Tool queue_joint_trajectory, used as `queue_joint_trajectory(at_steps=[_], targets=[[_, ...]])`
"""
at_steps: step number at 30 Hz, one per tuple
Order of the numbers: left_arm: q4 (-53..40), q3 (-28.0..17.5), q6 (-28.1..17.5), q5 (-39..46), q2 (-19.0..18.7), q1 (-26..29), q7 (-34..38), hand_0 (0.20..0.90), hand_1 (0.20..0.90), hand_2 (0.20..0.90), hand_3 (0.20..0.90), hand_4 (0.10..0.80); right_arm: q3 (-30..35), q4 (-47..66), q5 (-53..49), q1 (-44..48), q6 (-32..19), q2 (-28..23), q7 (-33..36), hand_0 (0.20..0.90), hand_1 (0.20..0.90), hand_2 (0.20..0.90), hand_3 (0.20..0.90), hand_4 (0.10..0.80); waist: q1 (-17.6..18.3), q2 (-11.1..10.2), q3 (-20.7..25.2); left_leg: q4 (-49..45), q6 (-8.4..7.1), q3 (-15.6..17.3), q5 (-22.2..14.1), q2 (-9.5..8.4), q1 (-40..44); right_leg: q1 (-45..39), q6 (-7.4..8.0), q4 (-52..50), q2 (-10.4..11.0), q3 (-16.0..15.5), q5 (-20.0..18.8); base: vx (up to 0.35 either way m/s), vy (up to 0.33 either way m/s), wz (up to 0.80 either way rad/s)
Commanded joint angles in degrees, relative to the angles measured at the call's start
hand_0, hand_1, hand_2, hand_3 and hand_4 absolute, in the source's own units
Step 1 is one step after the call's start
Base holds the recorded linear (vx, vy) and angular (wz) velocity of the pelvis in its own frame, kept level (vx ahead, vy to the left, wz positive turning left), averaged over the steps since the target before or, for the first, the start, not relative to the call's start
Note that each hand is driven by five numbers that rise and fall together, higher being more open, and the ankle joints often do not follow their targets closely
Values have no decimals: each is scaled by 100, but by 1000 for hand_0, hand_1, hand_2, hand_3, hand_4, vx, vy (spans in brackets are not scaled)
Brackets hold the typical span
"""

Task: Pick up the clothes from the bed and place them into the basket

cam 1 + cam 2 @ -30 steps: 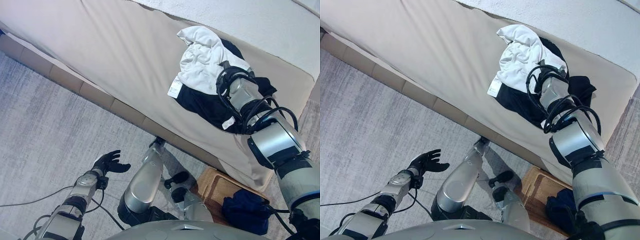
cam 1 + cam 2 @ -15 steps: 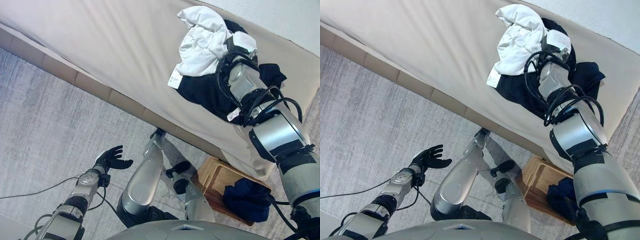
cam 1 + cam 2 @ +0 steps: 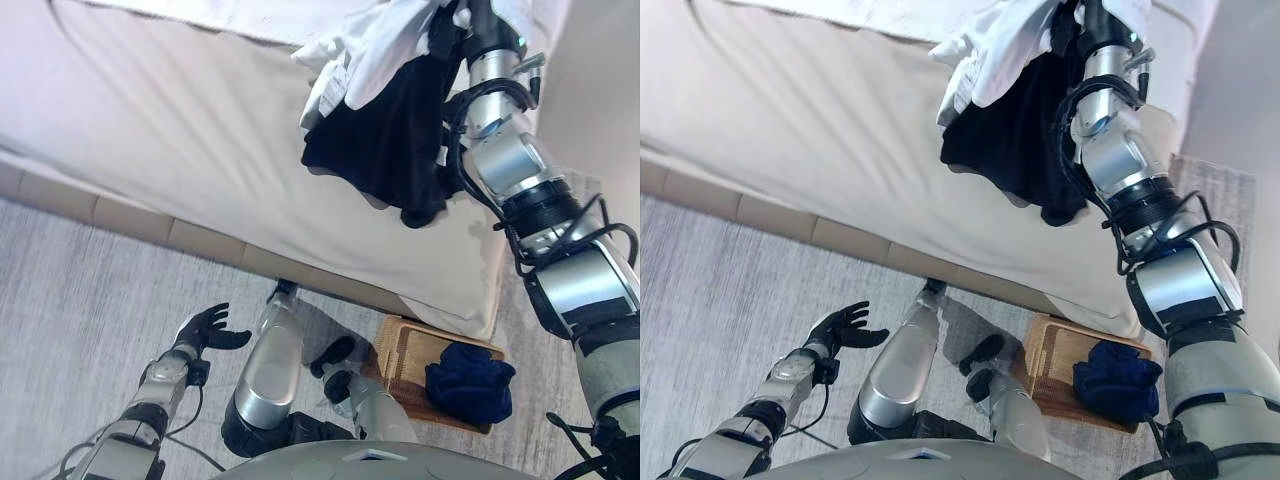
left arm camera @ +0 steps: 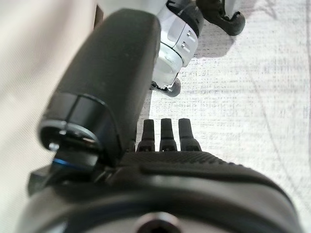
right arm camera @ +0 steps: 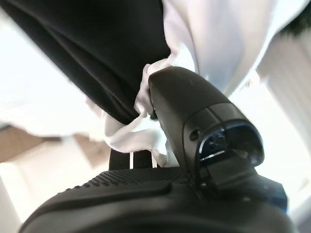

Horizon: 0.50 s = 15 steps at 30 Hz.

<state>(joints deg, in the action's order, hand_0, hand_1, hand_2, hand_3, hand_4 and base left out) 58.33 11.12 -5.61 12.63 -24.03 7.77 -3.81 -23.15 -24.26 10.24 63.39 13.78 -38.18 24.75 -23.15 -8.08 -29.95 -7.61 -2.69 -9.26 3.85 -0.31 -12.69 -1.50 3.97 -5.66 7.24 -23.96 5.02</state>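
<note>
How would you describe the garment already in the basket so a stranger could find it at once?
Start at the bed and drop to its near corner, where a wooden basket sits on the floor. The crumpled dark blue garment lies inside, unlike the black and white clothes hanging from the right hand.

Silver-grey arms with black bands, dark left hand (image 3: pixel 205 330), dark right hand (image 5: pixel 160 194).
</note>
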Motion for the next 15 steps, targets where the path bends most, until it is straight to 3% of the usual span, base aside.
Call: queue_joint_trajectory(at_steps=[1,5,9,12,14,15], targets=[[458,120,222,-536,-62,-759,65,900,900,900,900,800,756,880,23,-297,-149,-756,570,300,300,300,200,100,466,-14,1536,1042,428,238,-416,-41,1067,-64,283,-354,40,216,-462,72,-75,-38],[632,72,402,-646,0,-770,33,900,900,900,900,800,1040,1238,-204,-625,-90,-976,281,300,300,300,200,100,803,38,1952,1162,410,500,-427,-6,1362,-270,290,-91,-86,428,-408,31,-57,-44],[769,60,587,-694,150,-695,-86,900,900,900,900,800,1164,1321,-680,-949,-202,-1197,-479,300,300,300,200,100,1129,134,2345,1224,334,787,-443,2,1560,-439,200,237,-177,614,-409,8,-26,-49],[712,112,634,-639,349,-659,-124,900,900,900,900,800,1050,1304,-877,-1139,-455,-1234,-1681,300,300,300,200,100,1273,178,2518,1234,262,940,-455,20,1692,-558,63,532,-267,682,-343,13,-12,-26],[699,135,620,-613,392,-666,-133,900,900,900,900,800,1013,1314,-955,-1187,-504,-1236,-1925,300,300,300,200,100,1283,184,2544,1237,250,966,-456,26,1719,-592,36,591,-285,684,-338,30,-6,-38],[665,205,593,-619,507,-689,-145,900,900,900,900,800,913,1291,-1013,-1279,-688,-1189,-2423,300,300,300,200,100,1290,167,2589,1240,222,990,-447,24,1755,-655,-14,709,-315,664,-344,48,-10,-29]])
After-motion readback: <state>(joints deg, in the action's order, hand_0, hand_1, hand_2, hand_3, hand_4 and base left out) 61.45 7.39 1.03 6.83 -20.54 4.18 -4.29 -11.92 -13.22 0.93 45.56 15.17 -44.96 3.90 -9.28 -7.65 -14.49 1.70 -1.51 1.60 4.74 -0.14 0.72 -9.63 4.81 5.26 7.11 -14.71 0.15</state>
